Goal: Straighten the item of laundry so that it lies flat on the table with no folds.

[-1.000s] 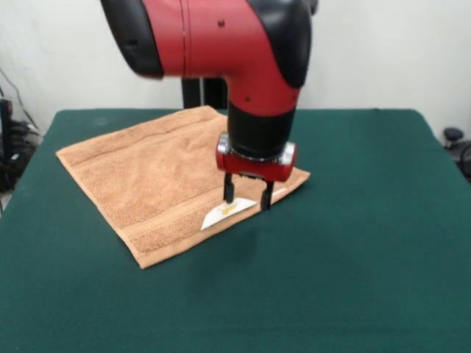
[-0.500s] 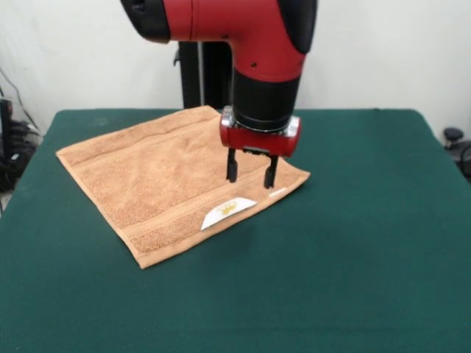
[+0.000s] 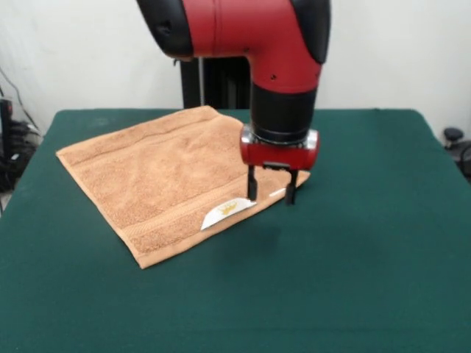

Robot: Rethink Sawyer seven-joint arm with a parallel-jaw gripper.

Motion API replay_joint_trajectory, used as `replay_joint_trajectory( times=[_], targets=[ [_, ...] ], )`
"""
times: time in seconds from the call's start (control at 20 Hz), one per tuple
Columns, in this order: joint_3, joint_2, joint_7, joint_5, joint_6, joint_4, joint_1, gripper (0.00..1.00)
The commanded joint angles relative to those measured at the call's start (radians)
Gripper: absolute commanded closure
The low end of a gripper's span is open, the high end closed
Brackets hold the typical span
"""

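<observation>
Flat towel, gripper above its right corner

The wide dark green felt table [image 3: 368, 279] carries the square orange-tan terry towel [image 3: 162, 176], spread to the left of and below the red-and-black gripper [image 3: 271, 195], whose two black fingers stand apart, holding nothing; the towel sits diamond-wise, its white label [image 3: 227, 212] just left of the fingers

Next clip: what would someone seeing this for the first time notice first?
The red and black arm dominates the top centre, its open gripper poised over the near right corner of the orange-tan hand towel. The towel lies spread on the dark green table, white label at its near edge.
</observation>
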State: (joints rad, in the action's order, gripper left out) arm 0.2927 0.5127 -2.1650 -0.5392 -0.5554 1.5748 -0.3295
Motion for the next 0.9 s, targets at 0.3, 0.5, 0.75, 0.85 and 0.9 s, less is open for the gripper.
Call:
replay_joint_trajectory(
  times=[0.3,0.5,0.75,0.85,0.9],
  targets=[
    [-0.073,-0.237,-0.098,-0.032,0.156,-0.073,0.119,0.00],
    [-0.091,-0.236,-0.092,-0.024,0.177,-0.059,0.125,0.00],
    [-0.077,-0.153,-0.055,-0.015,0.165,0.038,0.096,0.00],
    [-0.058,-0.095,-0.027,-0.004,0.136,0.091,0.073,0.00],
    [-0.049,-0.069,-0.014,0.001,0.124,0.112,0.062,0.00]
  ],
)
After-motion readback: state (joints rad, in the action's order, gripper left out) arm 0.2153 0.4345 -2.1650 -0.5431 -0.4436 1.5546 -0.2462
